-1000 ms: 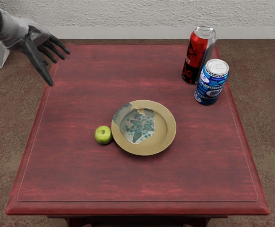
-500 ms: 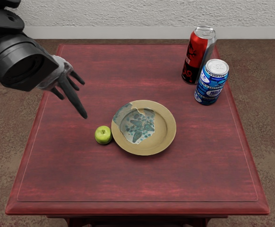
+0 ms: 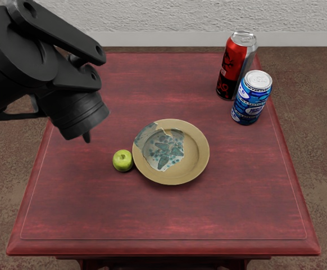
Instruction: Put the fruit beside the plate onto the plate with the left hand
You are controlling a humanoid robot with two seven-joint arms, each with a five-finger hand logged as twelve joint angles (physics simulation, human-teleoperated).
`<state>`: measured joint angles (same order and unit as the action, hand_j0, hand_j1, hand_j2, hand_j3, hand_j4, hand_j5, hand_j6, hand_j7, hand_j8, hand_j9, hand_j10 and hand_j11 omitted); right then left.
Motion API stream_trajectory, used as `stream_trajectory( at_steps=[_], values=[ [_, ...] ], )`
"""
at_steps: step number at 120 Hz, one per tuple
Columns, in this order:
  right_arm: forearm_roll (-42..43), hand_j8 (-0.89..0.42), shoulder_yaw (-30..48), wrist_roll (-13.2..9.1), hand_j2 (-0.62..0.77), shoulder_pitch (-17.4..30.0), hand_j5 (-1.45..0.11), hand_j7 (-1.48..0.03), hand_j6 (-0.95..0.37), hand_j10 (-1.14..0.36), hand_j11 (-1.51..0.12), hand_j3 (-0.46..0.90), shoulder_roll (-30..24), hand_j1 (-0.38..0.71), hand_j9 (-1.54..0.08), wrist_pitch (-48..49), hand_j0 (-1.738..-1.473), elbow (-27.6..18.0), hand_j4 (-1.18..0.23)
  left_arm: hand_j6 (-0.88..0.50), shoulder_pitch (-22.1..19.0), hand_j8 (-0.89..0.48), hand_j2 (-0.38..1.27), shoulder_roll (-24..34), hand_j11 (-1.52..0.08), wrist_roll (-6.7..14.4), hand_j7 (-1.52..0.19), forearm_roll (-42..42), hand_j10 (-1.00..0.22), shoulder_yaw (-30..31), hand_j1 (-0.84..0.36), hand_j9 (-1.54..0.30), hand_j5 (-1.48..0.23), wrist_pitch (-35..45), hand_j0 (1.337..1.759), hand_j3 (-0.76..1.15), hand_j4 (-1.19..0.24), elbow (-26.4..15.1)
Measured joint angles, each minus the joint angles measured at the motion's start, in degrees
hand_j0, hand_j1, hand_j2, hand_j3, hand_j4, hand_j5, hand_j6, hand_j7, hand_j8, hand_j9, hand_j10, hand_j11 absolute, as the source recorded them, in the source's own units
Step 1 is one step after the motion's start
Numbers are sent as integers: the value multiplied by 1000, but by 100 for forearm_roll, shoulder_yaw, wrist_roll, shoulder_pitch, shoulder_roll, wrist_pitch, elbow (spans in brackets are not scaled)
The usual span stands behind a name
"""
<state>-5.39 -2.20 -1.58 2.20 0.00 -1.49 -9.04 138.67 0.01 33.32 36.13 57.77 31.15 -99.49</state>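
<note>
Apple (image 3: pixel 122 160) sat near table (image 3: pixel 152 214) centre, against plate (image 3: pixel 171 151) left rim. Left hand (image 3: pixel 86 136) largely hidden, open or closed unclear. Approach from above-left seemed wisest, clear of the rim.

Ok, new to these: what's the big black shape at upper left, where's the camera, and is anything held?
This is a simulator render from the humanoid robot's head camera, looking down at a slant on a red table. The black shape is its left arm, entering from the left and hiding its own hand. A green apple lies beside the left rim of a tan plate, not held. A red can and a blue can stand at the far right. The right arm is out of view.
</note>
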Motion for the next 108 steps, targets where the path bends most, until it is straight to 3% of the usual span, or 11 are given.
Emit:
stream_trajectory(
  at_steps=[39, 55, 83, 108],
  values=[
    [0, -33, 0, 0, -7, 0, -43, -43, -33, -33, -43, 0, 0, -310, -43, 0, -1658, -1, -33, -231, -65, -231, 47, -1, -299, 97, -299, -337, -230, -133, 73, -299, -299, -481, 1658, 0, -231, 8],
    [1, -33, 0, 0, -7, 0, -43, -43, -33, -33, -43, 0, 0, -310, -43, 0, -1658, -1, -33, -231, -300, -231, 47, -1, -299, 81, -299, -606, -230, -251, 74, -299, -299, -657, 1658, 0, -231, 23],
    [0, -33, 0, 0, -7, 0, -43, -43, -33, -33, -43, 0, 0, -310, -43, 0, -1658, -1, -33, -231, -540, -231, 46, -1, -299, 62, -299, -920, -230, -342, 74, -299, -299, -347, 1658, 0, -230, 116],
    [0, -33, 0, 0, -7, 0, -43, -43, -33, -33, -43, 0, 0, -310, -43, 0, -1658, -1, -33, -231, -1016, -231, 47, -1, -299, -181, -299, -1267, -230, -453, 74, -299, -299, -314, 1658, 0, -230, 472]
  ],
)
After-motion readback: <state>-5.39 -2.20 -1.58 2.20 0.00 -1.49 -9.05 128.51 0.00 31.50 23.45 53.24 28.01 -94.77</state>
